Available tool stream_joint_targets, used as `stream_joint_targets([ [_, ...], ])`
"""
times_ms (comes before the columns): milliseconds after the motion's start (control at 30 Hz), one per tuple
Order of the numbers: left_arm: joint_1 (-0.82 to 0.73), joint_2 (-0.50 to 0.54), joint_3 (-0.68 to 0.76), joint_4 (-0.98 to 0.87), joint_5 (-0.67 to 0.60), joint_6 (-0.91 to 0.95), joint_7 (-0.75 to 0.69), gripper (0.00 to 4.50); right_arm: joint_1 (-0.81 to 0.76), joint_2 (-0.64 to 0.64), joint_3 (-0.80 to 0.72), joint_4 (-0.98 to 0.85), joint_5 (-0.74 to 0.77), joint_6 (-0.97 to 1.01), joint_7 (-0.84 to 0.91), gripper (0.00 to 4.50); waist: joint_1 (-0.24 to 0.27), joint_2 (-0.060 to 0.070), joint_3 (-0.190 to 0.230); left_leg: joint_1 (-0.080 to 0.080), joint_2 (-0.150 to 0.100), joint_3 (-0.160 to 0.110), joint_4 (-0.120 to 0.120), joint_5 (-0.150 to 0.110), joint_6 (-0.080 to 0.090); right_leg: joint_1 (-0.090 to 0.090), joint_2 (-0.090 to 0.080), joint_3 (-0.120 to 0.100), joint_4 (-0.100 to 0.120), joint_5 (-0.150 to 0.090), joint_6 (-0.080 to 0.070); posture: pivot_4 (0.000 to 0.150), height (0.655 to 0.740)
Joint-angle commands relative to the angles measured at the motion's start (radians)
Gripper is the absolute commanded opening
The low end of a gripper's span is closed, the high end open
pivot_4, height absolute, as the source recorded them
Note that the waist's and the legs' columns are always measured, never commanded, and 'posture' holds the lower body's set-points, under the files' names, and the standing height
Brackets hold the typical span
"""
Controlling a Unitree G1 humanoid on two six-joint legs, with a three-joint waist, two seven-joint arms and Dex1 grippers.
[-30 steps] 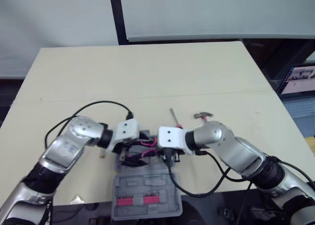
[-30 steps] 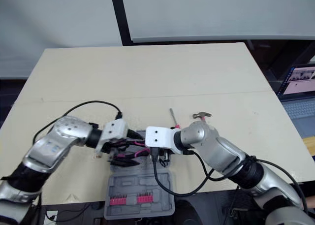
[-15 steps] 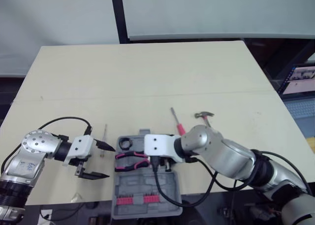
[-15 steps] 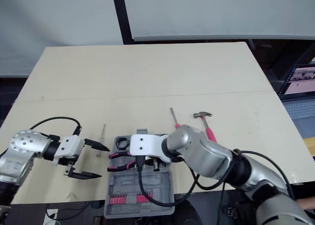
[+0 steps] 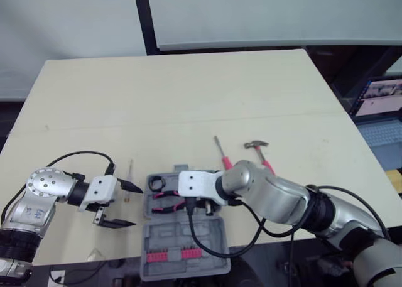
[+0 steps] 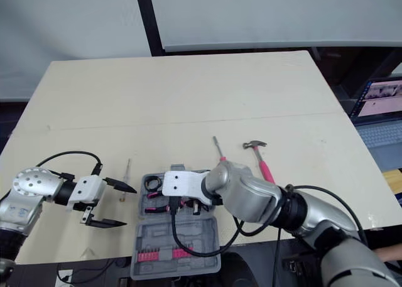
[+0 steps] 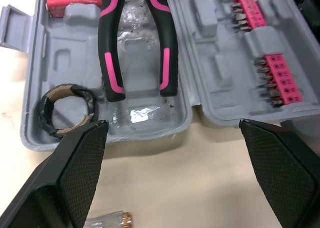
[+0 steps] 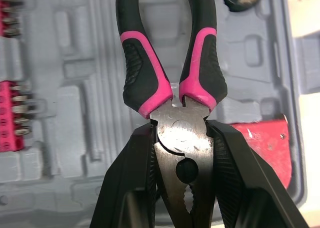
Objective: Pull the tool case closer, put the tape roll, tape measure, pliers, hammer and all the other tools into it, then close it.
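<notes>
Clamping the pliers [image 7: 111, 63] by their steel head, the right gripper [image 8: 180, 133] holds them low over the open tool case [image 7: 210, 88], handles toward the tape roll [image 7: 46, 108] lying in its corner, I'd say to seat them in their slot. The left gripper [image 5: 137, 205] hangs fingers wide apart just left of the case, beside a small screwdriver [image 5: 130, 177]. A second ago it crowded over the case too. The hammer [image 5: 260, 154] waits beyond the case.

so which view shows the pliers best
Right wrist view: the pliers are close up, head and grips clear, held in the jaws of the right gripper. The left wrist view gives their handles; in the eye views the gripper hides most of them.
</notes>
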Motion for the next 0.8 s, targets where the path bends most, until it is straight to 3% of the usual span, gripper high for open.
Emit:
stream_joint_targets([
  [33,-0.009,0.01,0.003,-0.001,0.008,-0.01,0.006,4.5,-0.022,0.024,0.01,-0.007,0.005,-0.013,-0.02,1.0,-0.001,0.0,0.0,0.0,0.0,0.0,0.0,0.0,0.0,0.0,0.0,0.0,0.0,0.0,0.0,0.15,0.74],
  [800,0.066,0.032,0.047,-0.075,-0.019,0.006,0.038,4.5,-0.031,0.075,0.094,0.074,-0.02,-0.082,-0.045,1.0,-0.002,0.0,0.0,0.0,0.0,0.0,0.0,0.0,0.0,0.0,0.0,-0.001,0.0,0.0,0.0,0.15,0.74],
])
